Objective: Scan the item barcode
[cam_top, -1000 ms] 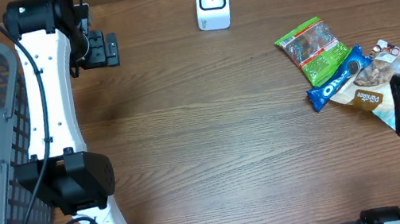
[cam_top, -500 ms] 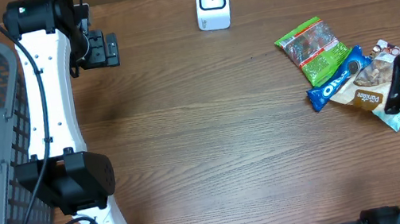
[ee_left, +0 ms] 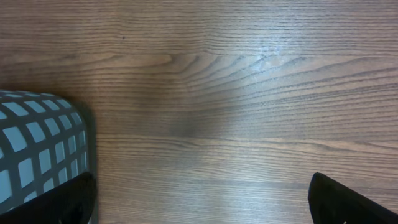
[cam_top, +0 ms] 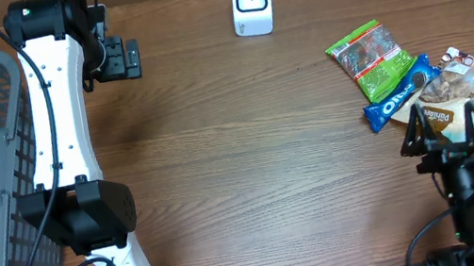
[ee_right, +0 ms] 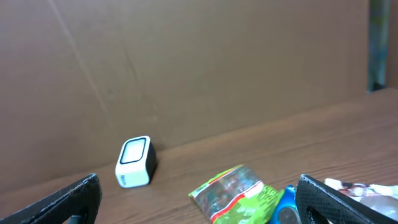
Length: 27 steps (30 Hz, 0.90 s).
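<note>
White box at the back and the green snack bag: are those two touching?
Apart. The overhead view shows bare table between the white box and the green snack bag.

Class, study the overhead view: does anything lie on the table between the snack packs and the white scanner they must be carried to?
Nothing visible does. Bare table separates the scanner from the green bag and Oreo pack. The open right gripper hovers at the pile's edge farthest from the scanner.
</note>
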{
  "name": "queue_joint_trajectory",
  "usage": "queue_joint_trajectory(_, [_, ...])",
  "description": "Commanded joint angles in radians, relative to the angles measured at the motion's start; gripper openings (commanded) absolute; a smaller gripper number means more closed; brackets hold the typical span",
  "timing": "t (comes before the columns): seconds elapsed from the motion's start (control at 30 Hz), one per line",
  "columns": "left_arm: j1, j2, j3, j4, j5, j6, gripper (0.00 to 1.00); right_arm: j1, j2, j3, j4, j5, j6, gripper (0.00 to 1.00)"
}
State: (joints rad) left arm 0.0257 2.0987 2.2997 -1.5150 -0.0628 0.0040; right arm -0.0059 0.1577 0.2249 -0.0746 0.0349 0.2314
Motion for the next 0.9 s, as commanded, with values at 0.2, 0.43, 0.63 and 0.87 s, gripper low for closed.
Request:
queue_joint_trajectory(0.2, [-0.007, 0.008, 0.007, 0.002, 0.004, 0.019, 1.00, -0.001, -0.152, -0.172, 0.040, -0.029, -0.004, 1.00])
queue_joint_trajectory(0.43, [-0.007, 0.008, 0.007, 0.002, 0.004, 0.019, 1.00, -0.001, -0.156, -0.217, -0.011, -0.029, -0.005, 1.00])
queue_joint_trajectory(0.63, [-0.007, 0.008, 0.007, 0.002, 0.004, 0.019, 0.99, -0.001, -0.155, -0.217, -0.008, -0.035, -0.023, 1.00])
queue_joint_trajectory(0.87, [-0.007, 0.008, 0.007, 0.002, 0.004, 0.019, 1.00, -0.001, -0.155, -0.217, -0.008, -0.037, -0.023, 1.00])
